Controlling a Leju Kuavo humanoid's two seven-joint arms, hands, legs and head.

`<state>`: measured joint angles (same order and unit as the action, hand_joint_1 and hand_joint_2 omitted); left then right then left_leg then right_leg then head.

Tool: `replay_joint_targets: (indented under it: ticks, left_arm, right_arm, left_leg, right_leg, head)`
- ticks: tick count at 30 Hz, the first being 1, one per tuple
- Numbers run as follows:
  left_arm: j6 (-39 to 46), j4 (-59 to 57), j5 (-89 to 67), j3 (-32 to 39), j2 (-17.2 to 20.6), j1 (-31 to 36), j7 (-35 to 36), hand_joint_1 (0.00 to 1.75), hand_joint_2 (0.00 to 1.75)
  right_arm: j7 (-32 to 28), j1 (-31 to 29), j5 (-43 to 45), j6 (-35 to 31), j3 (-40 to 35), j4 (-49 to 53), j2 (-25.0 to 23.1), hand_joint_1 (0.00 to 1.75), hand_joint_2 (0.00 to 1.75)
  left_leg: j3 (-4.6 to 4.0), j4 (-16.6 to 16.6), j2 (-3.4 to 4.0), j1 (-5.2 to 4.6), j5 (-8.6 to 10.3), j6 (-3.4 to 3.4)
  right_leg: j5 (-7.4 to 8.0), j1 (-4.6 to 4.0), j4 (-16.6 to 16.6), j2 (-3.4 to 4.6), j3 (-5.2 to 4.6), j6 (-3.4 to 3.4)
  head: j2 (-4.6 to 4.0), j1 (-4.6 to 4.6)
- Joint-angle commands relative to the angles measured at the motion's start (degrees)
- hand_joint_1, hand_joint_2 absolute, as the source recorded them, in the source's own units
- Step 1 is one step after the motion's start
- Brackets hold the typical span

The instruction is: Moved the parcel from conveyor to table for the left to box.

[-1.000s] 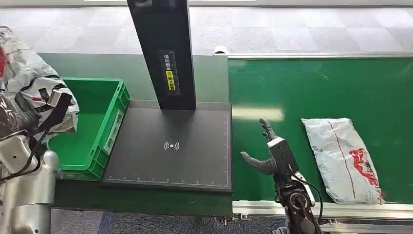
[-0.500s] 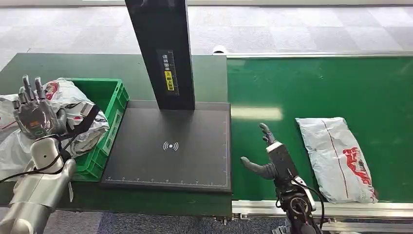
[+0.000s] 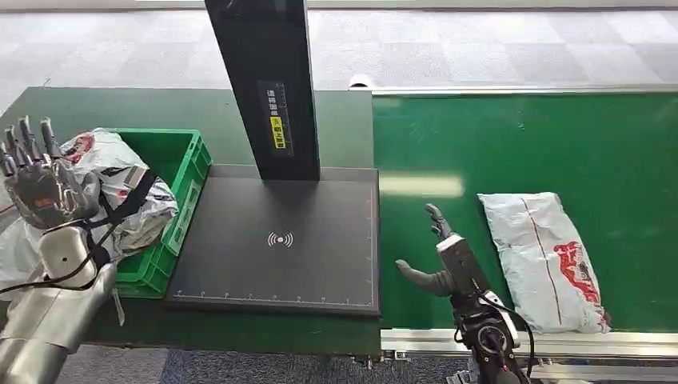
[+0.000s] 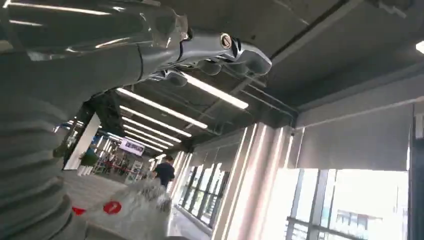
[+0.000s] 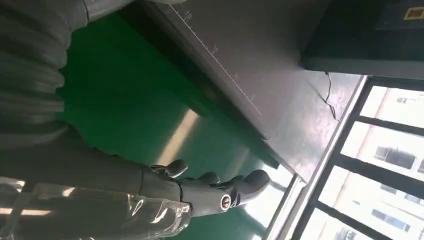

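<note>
Parcel (image 3: 546, 260) on conveyor (image 3: 520, 144), transfer pending | right hand (image 3: 438, 260) beside it, fingers spread, empty | left hand (image 3: 40, 180) raised, fingers apart, empty

— What sort of place is this?
— A parcel-sorting station inside a large industrial hall. A green conveyor belt (image 3: 560, 136) runs on the right, and a dark scanning pad (image 3: 280, 240) with a tall black post (image 3: 268, 80) sits on the desk (image 3: 160, 108) to its left.
— Anything else?
— A green plastic crate (image 3: 180, 172) stands at the far left with bagged parcels. The left wrist view shows a high ceiling with long strip lights (image 4: 215, 92), tall windows (image 4: 345, 205) and a person (image 4: 164, 172) far off.
</note>
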<state>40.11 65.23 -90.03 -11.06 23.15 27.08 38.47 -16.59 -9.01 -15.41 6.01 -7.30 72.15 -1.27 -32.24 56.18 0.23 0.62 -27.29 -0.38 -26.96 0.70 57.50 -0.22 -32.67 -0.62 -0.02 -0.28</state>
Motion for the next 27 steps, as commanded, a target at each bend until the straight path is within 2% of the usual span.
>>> replay_joint_targets:
  ticks: [1, 2, 4, 6, 7, 10, 14, 18, 19, 20, 22, 23, 24, 26, 27]
  left_arm:
    - [-0.11, 33.92, 0.03, 20.48, -8.37, -5.52, -28.17, 0.0, 1.75]
    - [-0.11, 38.22, 0.03, 24.75, -14.82, -4.53, -36.85, 0.0, 1.75]
    - [-0.11, 42.85, 0.27, 25.37, -17.91, -3.64, -42.56, 0.0, 1.75]
    - [-0.11, 46.66, 4.23, 30.25, -22.24, -2.18, -54.84, 0.0, 1.75]
    - [-0.11, 45.86, 16.96, 43.97, -30.46, 1.4, -76.44, 0.0, 1.75]
    - [-0.11, 50.73, 14.89, 39.34, -29.3, 0.37, -78.47, 0.0, 1.75]
    - [-0.11, 49.7, 19.05, 35.61, -30.07, -0.86, -78.47, 0.0, 1.75]
    - [-0.11, 42.28, 31.86, 29.31, -32.62, -4.3, -78.47, 0.0, 1.75]
    - [-0.11, 39.47, 35.6, 27.41, -33.07, -5.12, -78.47, 0.0, 0.0]
    - [-0.11, 33.42, 43.43, 22.97, -32.5, -6.35, -78.47, 0.0, 0.0]
    - [-0.11, 33.42, 43.43, 22.97, -32.5, -6.35, -78.47, 0.0, 0.0]
    - [-0.11, 30.48, 46.07, 19.44, -32.19, -7.22, -78.47, 0.0, 0.0]
    - [-0.11, 20.14, 60.47, 6.7, -25.79, -7.51, -78.47, 0.0, 0.0]
    - [-0.11, 17.85, 68.91, 1.99, -24.29, -7.25, -78.47, 0.0, 0.0]
    - [-7.94, 15.96, 81.24, -2.34, -22.74, -7.31, -78.47, 0.0, 0.0]
  right_arm:
    - [-0.75, -3.25, 1.07, -0.41, -3.22, -5.01, 0.57, 0.0, 1.75]
    - [-0.91, -3.56, 1.18, -0.5, -3.49, -5.49, 0.62, 0.0, 1.75]
    - [-1.26, -3.93, 1.38, -0.63, -3.77, -6.22, 0.7, 0.0, 1.75]
    - [-1.63, -4.16, 1.58, -0.72, -4.08, -6.75, 0.83, 0.0, 1.75]
    - [-1.77, -4.12, 1.67, -0.88, -4.32, -6.83, 0.97, 0.0, 1.75]
    - [-1.89, -3.99, 1.74, -0.95, -4.37, -6.88, 1.06, 0.0, 1.75]
    - [-2.04, -3.57, 1.81, -1.09, -4.15, -6.41, 1.28, 0.0, 1.75]
    - [-2.4, -3.48, 1.77, -0.83, -3.64, -6.38, 1.16, 0.0, 1.75]
    - [-2.75, -3.32, 1.78, -0.73, -3.6, -6.12, 1.27, 0.0, 1.75]
    - [-2.82, -2.79, 1.74, -0.85, -3.1, -5.46, 1.31, 0.0, 1.75]
    - [-2.82, -2.79, 1.74, -0.85, -3.1, -5.46, 1.31, 0.0, 1.75]
    - [-2.94, -2.25, 1.66, -0.86, -2.56, -4.83, 1.35, 0.0, 1.75]
    - [-2.58, -1.47, 1.4, -1.22, -1.75, -3.57, 1.46, 0.0, 1.75]
    - [-2.19, -1.19, 1.11, -0.89, -0.86, -2.9, 1.53, 0.0, 1.75]
    - [-1.91, -1.2, 0.89, -0.55, -0.31, -2.7, 1.48, 0.0, 1.75]
  left_leg:
    - [-0.09, 0.14, 0.18, 0.12, -0.11, 0.03]
    - [-0.15, 0.07, 0.05, 0.06, -0.02, 0.03]
    - [-0.25, 0.11, -0.24, 0.13, 0.02, 0.1]
    - [-0.21, 0.14, -0.03, 0.06, -0.03, 0.12]
    - [-0.22, 0.12, -0.12, 0.05, -0.03, 0.1]
    - [-0.15, 0.05, 0.42, 0.0, -0.04, 0.05]
    - [-0.08, 0.0, 0.14, 0.01, -0.01, 0.0]
    - [0.01, -0.1, 0.02, 0.0, 0.05, 0.03]
    - [0.01, -0.11, -0.01, -0.02, 0.06, 0.04]
    - [0.01, -0.1, 0.02, -0.03, 0.05, 0.03]
    - [0.03, -0.1, -0.08, -0.07, 0.06, 0.01]
    - [0.07, -0.14, -0.19, -0.04, 0.1, 0.03]
    - [0.03, -0.09, -0.18, -0.06, 0.07, 0.01]
    - [0.03, -0.14, -0.43, -0.05, 0.15, 0.0]
    - [0.0, -0.08, -0.37, -0.07, 0.12, 0.0]
  right_leg:
    - [0.0, -0.13, 0.03, 0.22, -0.09, 0.05]
    - [0.03, -0.06, -0.01, 0.06, -0.08, 0.01]
    - [0.04, -0.14, -0.1, -0.22, -0.04, -0.04]
    - [0.04, -0.04, -0.09, -0.03, -0.14, -0.06]
    - [0.05, -0.04, -0.11, -0.07, -0.05, -0.05]
    - [0.19, 0.0, -0.08, 0.43, -0.24, 0.08]
    - [0.13, -0.01, -0.08, 0.17, -0.12, 0.1]
    - [0.17, -0.01, -0.17, 0.13, -0.02, 0.1]
    - [0.16, 0.01, -0.15, 0.11, 0.0, 0.08]
    - [0.15, 0.02, -0.13, 0.12, -0.02, 0.07]
    - [0.1, 0.06, -0.09, 0.0, 0.01, 0.06]
    - [0.12, 0.03, -0.18, -0.09, 0.09, 0.06]
    - [0.09, 0.06, -0.11, -0.08, 0.05, 0.06]
    - [0.1, 0.04, -0.17, -0.32, 0.15, 0.08]
    - [0.08, 0.07, -0.12, -0.26, 0.06, 0.07]
  head:
    - [0.02, 0.0]
    - [0.02, -0.04]
    - [0.0, -0.07]
    - [0.02, 0.07]
    - [0.02, 0.05]
    - [0.02, -0.02]
    - [0.0, 0.0]
    - [0.0, 0.0]
    - [0.02, -0.04]
    - [0.02, 0.0]
    - [0.02, -0.02]
    - [0.0, 0.0]
    - [0.0, 0.0]
    - [0.0, 0.0]
    - [0.02, 0.0]
